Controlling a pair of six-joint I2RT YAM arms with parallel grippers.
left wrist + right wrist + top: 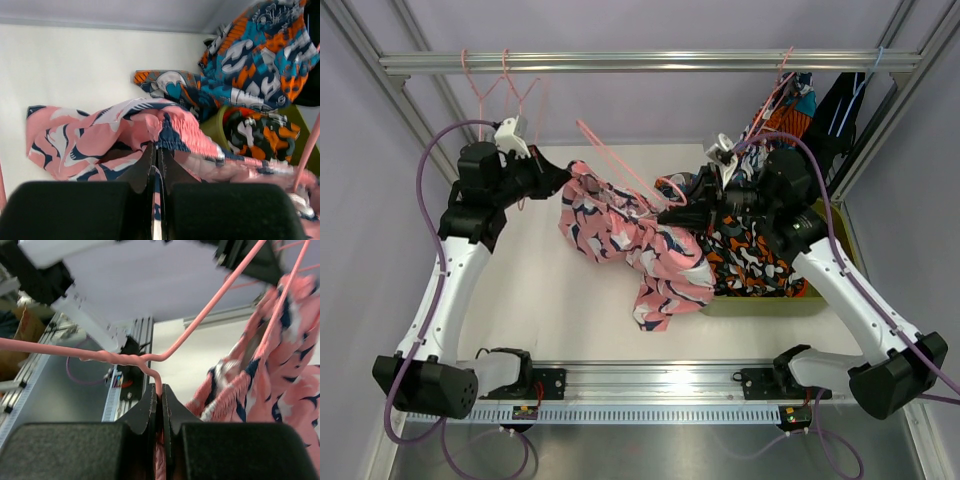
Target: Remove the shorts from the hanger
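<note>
While the left gripper [156, 155] pinches the pink shorts [100, 135] at centre frame, the right gripper [160, 392] is clamped tight on the pink hanger [125, 359].

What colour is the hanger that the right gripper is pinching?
Pink, a thin wire hanger; the right wrist view shows it best.

Both my arms rise from the near edge and bend inward; my left arm [450, 270] stands elbow-high on the left, wrist turned right, my left gripper [563, 182] pinched fully closed on the pink shorts [620, 240]; my right arm [840, 280] mirrors it, wrist turned left, my right gripper [668, 214] clamped on the hanger [115, 359] wire; the two grippers face each other, apart.
</note>
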